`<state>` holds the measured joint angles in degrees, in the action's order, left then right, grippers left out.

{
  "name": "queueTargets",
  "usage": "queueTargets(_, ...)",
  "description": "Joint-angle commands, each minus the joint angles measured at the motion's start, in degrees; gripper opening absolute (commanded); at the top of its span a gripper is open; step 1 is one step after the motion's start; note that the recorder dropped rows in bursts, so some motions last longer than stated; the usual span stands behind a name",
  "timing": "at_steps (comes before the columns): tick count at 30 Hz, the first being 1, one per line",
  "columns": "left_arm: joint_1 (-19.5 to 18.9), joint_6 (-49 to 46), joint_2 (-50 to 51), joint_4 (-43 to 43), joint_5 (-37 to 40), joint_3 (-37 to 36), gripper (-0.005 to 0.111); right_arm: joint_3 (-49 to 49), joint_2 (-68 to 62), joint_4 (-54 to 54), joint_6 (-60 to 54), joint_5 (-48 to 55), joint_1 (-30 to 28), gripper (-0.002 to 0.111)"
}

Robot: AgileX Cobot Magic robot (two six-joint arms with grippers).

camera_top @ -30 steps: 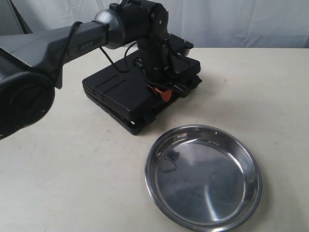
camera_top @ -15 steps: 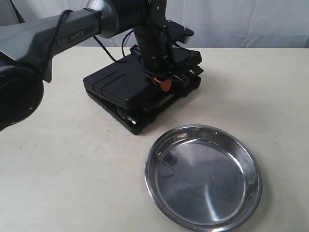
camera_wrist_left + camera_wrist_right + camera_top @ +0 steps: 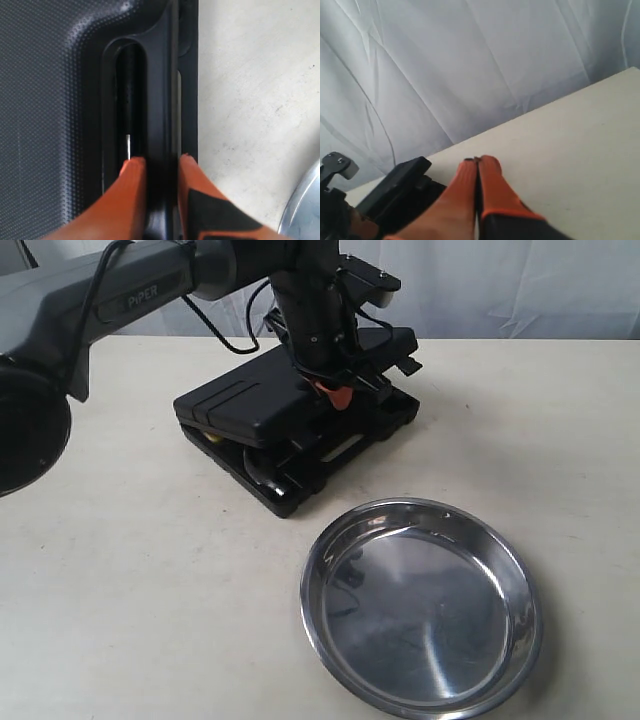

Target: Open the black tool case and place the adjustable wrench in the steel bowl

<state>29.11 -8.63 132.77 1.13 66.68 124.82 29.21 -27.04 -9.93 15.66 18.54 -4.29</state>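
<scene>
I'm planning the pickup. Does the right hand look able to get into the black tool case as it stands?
Probably not yet. The black tool case is only cracked open: the left hand holds its lid by the handle, leaving a narrow gap. The right hand is also shut.

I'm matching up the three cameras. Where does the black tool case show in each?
Exterior view: black tool case upper middle, lid partly raised.
Left wrist view: fills the left half, left claw gripping its handle bar.
Right wrist view: black edge, lower left.
Shared landmark: the pale table.
</scene>
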Motion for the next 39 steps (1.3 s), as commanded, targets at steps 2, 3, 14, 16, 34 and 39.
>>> queueTargets(2, 0.1, 0.1, -1.3, -1.7, -2.3, 0.6, 0.000, 19.5, -17.0, 9.0, -2.6, 17.5, -0.3, -0.001)
queueTargets(3, 0.1, 0.1, -1.5, -2.0, -2.4, 0.6, 0.000, 22.7, -20.1, 9.0, -4.0, 19.2, -0.3, -0.001)
queueTargets(14, -1.1, 0.9, -1.5, -2.2, -2.2, 4.9, 0.000, 34.7, -44.6, -5.7, -20.4, 24.5, -0.3, -0.001)
queueTargets(16, -1.6, 1.0, -1.6, -2.2, -2.2, 5.0, 0.000, 34.7, -50.1, -12.4, -26.6, 26.3, -0.3, -0.001)
queueTargets(34, -2.2, 1.4, -2.3, -3.4, -2.1, 5.0, 0.000, 34.7, -82.9, -72.6, -69.1, 26.3, -0.3, -0.001)
queueTargets(39, -2.2, 2.4, -2.6, -5.3, -2.1, 5.0, 0.000, 37.9, -90.6, -83.1, -77.1, 26.1, 1.8, -0.001)
